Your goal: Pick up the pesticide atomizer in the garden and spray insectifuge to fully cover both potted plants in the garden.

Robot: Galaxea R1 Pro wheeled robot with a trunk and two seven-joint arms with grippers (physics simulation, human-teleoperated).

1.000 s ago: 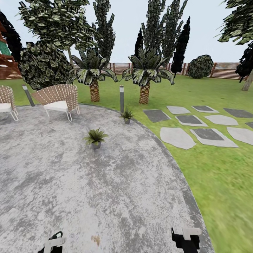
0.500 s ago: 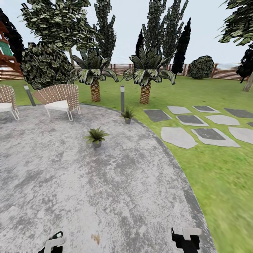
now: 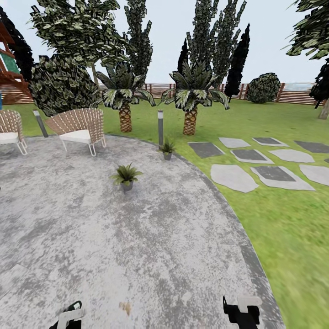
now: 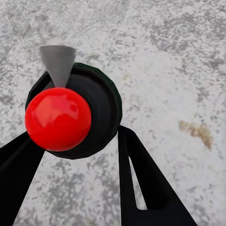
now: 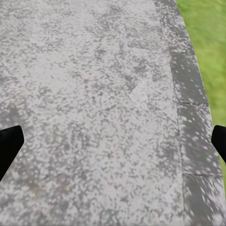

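Left gripper (image 4: 75, 136): I read it as clamped on the atomizer (image 4: 101, 101). The black fingers (image 4: 141, 188) sit tight on either side of the dark round body. In the head view it sits low at the frame's near edge (image 3: 68, 316), over the paving.
Atomizer, location: between the left fingers, above the patio (image 3: 137, 237), near its edge closest to me.
Atomizer, axis: I see it end-on in the left wrist view, as a round outline. Its long axis therefore runs roughly along that camera's line of sight, toward the paving.
Atomizer, details: a red ball fronts the dark body. A grey cone stands beside the ball, narrow end toward it and broad end away. I cannot make out a label or trigger from this angle.
Right gripper (image 5: 113, 141): jaws wide apart, nothing between them, grey paving and a strip of lawn beneath. In the head view it is low on the right (image 3: 240, 310).
Near plant (image 3: 125, 176): upright in its grey pot on the patio, well ahead of both grippers.
Far plant (image 3: 167, 149): upright at the patio rim, just beside a lamp post (image 3: 160, 127).
Surroundings: two wicker chairs (image 3: 77, 128) at the patio's far left, two palms (image 3: 191, 105) on the lawn (image 3: 283, 219), stepping stones (image 3: 233, 177) to the right, slatted fence (image 3: 292, 93) behind.
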